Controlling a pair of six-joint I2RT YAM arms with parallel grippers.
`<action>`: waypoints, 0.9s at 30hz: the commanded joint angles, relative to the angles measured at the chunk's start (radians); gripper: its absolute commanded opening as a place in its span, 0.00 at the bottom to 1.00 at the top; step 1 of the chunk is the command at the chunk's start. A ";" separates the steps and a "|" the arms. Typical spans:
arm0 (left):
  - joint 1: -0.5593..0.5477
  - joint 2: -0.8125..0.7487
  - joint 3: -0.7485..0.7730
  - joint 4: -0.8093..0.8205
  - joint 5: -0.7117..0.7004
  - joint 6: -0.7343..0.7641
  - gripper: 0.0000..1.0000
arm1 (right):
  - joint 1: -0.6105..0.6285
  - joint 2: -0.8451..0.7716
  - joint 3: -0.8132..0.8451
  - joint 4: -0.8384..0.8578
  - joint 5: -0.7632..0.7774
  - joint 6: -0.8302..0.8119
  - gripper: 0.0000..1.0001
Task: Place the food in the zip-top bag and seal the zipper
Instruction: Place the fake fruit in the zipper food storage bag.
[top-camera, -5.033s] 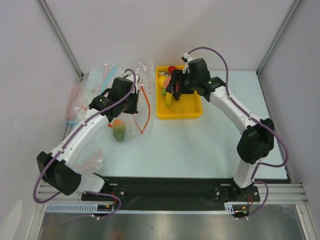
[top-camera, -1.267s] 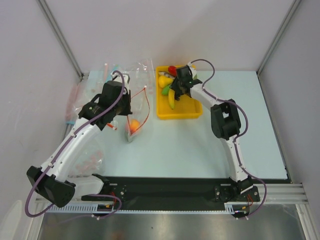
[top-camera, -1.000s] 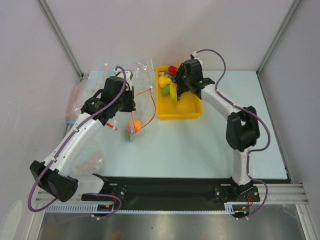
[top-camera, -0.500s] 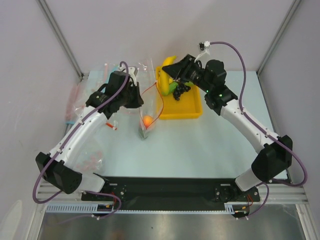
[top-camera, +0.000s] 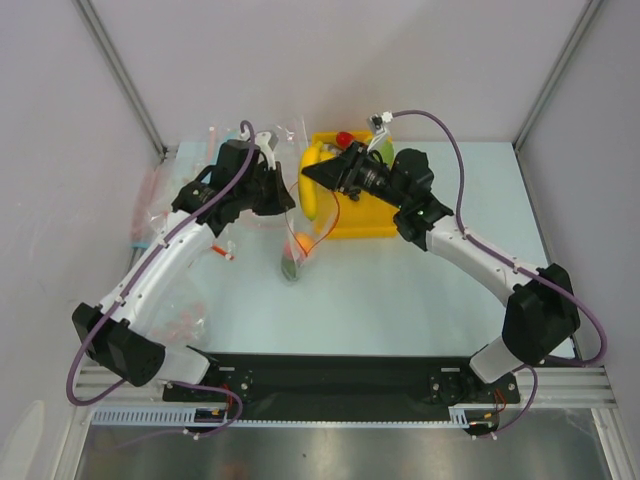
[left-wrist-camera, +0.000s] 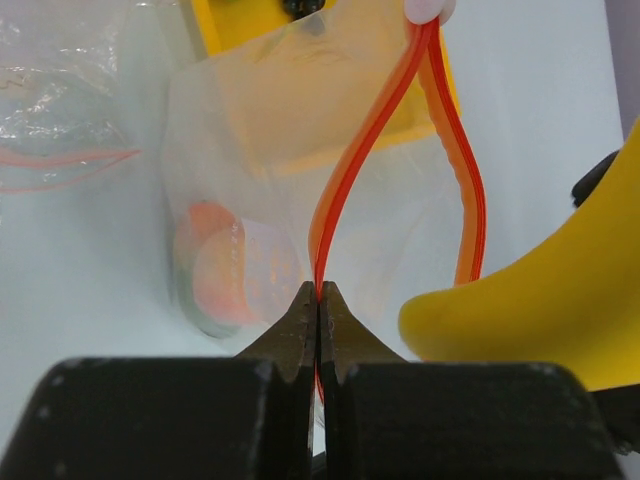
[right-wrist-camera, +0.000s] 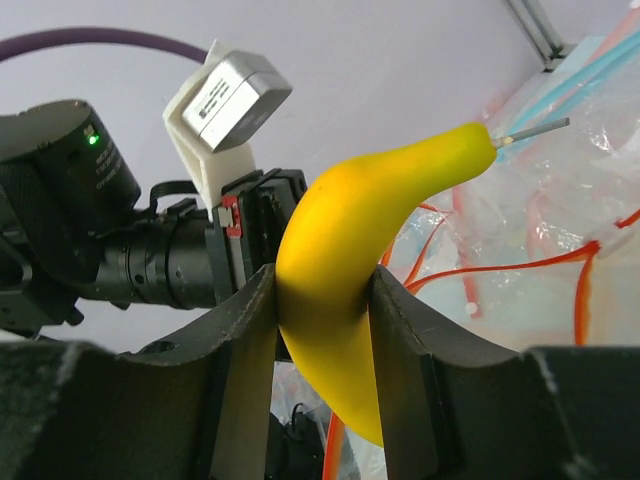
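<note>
One banana (right-wrist-camera: 340, 270); one peach (left-wrist-camera: 225, 270) in bag (left-wrist-camera: 290, 120)

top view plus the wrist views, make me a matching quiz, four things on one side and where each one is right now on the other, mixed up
Things:
1 banana
2 zipper
3 peach
4 tray

Places:
a pinched in the shut left jaws
b inside the clear bag
c gripped between the right jaws
d flat on the table, beyond the bag

Pairs: 1-c, 2-a, 3-b, 4-d
</note>
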 joint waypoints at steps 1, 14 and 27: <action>0.019 -0.028 0.062 0.051 0.056 -0.042 0.00 | 0.010 0.010 -0.023 0.120 -0.029 -0.039 0.36; 0.066 -0.034 0.073 0.064 0.093 -0.057 0.00 | 0.068 -0.044 -0.086 0.077 -0.005 -0.074 0.42; 0.086 -0.023 0.104 0.076 0.125 -0.081 0.00 | 0.087 -0.039 -0.196 0.151 0.037 0.036 0.50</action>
